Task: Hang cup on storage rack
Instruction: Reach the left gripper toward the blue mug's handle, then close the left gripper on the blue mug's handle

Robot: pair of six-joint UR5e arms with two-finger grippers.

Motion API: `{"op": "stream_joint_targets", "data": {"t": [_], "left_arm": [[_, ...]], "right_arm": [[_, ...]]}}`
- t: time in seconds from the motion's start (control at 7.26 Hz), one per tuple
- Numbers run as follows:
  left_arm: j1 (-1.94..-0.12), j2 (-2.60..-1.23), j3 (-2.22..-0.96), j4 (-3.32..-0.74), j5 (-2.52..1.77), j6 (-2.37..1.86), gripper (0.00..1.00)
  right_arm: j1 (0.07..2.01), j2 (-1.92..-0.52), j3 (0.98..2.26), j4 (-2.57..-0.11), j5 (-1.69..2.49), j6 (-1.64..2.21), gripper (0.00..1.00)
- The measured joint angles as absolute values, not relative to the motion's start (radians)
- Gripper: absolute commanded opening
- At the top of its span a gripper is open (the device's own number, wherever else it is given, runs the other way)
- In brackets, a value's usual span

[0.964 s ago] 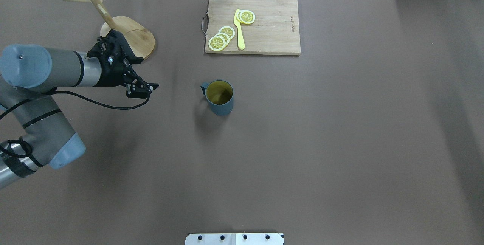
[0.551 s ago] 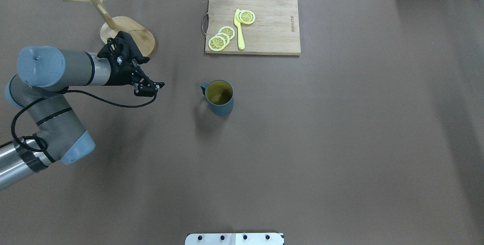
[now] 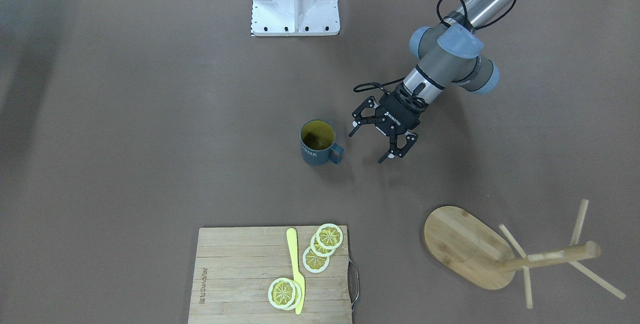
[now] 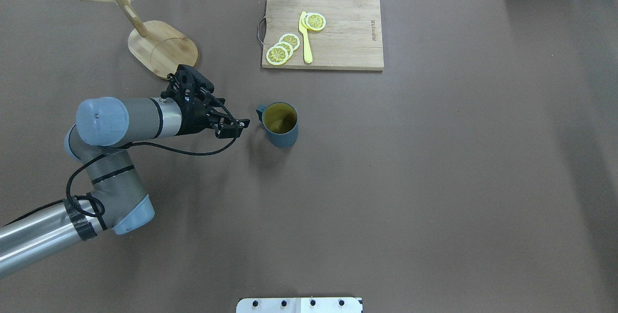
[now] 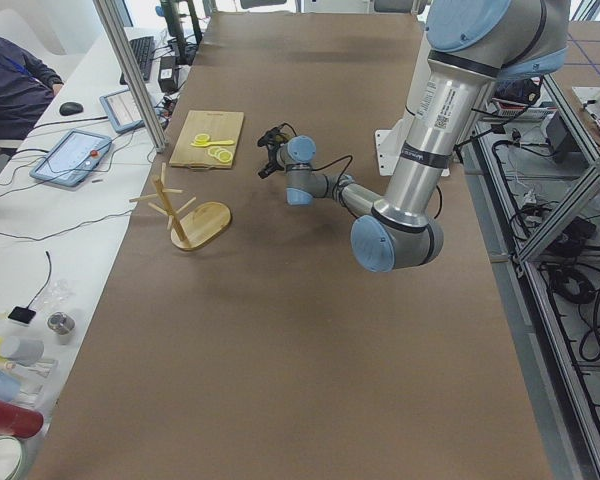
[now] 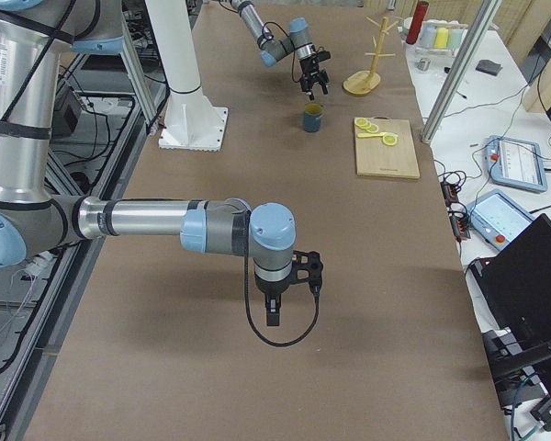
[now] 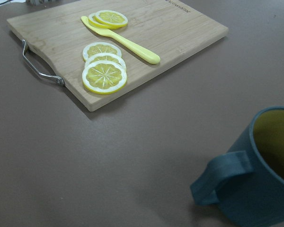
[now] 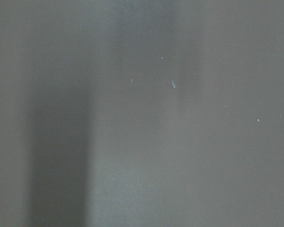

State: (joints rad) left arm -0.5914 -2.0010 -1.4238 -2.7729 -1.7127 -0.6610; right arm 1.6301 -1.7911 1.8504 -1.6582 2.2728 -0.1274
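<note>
The step in hand looks like the approach to the pick. The left gripper [image 3: 367, 145] hangs low over the brown table [image 4: 434, 182] with its two black fingers spread wide and nothing between them. Just ahead of its fingertips, near but not touching, stands the dark slate-blue cylindrical cup [image 3: 317, 143] with a yellow-olive inside. It is upright, and its loop handle [image 4: 260, 110] is turned toward the gripper. The light bamboo storage rack [image 3: 465, 244], an oval base with a post and thin angled pegs, stands off to the gripper's side and somewhat behind it, well apart from the cup.

The next move, I judge, calls for a short advance and a closing on the rim or wall beside the handle — leaving the loop free, since the loop must slide over a peg.

Beyond the cup lies a rectangular wooden cutting board [image 4: 347, 37] with lemon slices [image 4: 282, 48] and a yellow plastic knife [image 4: 305, 37].

Some things stay hidden. The left wrist camera shows none of its own fingers and cuts off half the cup. The overhead view crops the rack's upper pegs. The right gripper [image 6: 280, 294] shows only from the side — whether it is apart or together I cannot tell, and its wrist camera gives only blurred grey.
</note>
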Motion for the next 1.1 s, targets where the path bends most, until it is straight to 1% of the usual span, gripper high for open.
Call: {"op": "stream_joint_targets", "data": {"t": [0.41,0.55,0.83,1.1], "left_arm": [[-0.509,-2.001,-1.402,-2.867,-1.476,-0.558,0.97],[-0.486,-2.001,-1.4,-2.87,-1.429,-0.529,0.93],[-0.471,-2.003,-1.38,-2.872,-1.403,-0.513,0.82],[-0.469,-2.014,-1.364,-2.871,-1.404,-0.508,0.77]], "right_arm": [[1.631,-1.792,1.853,-1.658,2.274,-0.127,1.0],[1.631,-1.792,1.852,-1.658,2.274,-0.127,1.0],[1.631,-1.792,1.851,-1.658,2.273,-0.127,1.0],[1.631,-1.793,1.85,-1.658,2.273,-0.126,1.0]]}}
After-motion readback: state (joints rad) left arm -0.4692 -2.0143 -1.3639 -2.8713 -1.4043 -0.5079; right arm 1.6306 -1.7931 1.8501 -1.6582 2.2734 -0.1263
